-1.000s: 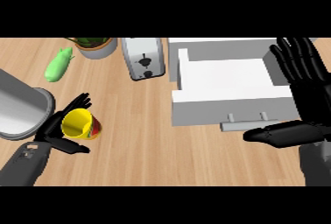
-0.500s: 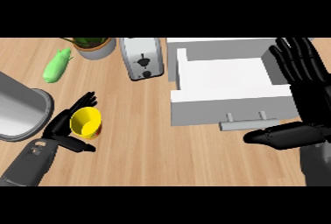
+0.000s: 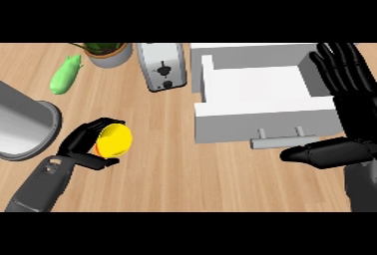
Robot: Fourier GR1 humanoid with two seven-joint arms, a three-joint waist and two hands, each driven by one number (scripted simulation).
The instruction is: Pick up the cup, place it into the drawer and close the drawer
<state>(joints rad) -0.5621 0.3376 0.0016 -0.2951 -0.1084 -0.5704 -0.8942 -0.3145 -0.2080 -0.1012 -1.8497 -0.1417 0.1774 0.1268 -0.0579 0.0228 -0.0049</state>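
Observation:
A yellow cup (image 3: 115, 140) with a red side lies tipped in my left hand (image 3: 80, 144), whose fingers and thumb curl round it at the lower left of the counter. The white drawer (image 3: 254, 89) stands pulled open at the upper right, its grey front (image 3: 269, 124) and bar handle (image 3: 283, 140) facing me. Nothing lies inside the drawer. My right hand (image 3: 350, 104) rests open at the right edge, fingers straight and pointing up beside the drawer, thumb just below the handle.
A big grey metal pot (image 3: 22, 124) sits at the left edge, close to my left hand. A toaster (image 3: 162, 65), a potted plant (image 3: 106, 52) and a green vegetable (image 3: 65, 74) line the back of the wooden counter.
My left hand has pushed the cup a little to the right, and the cup has tilted so its yellow inside shows more. The right hand has not moved.

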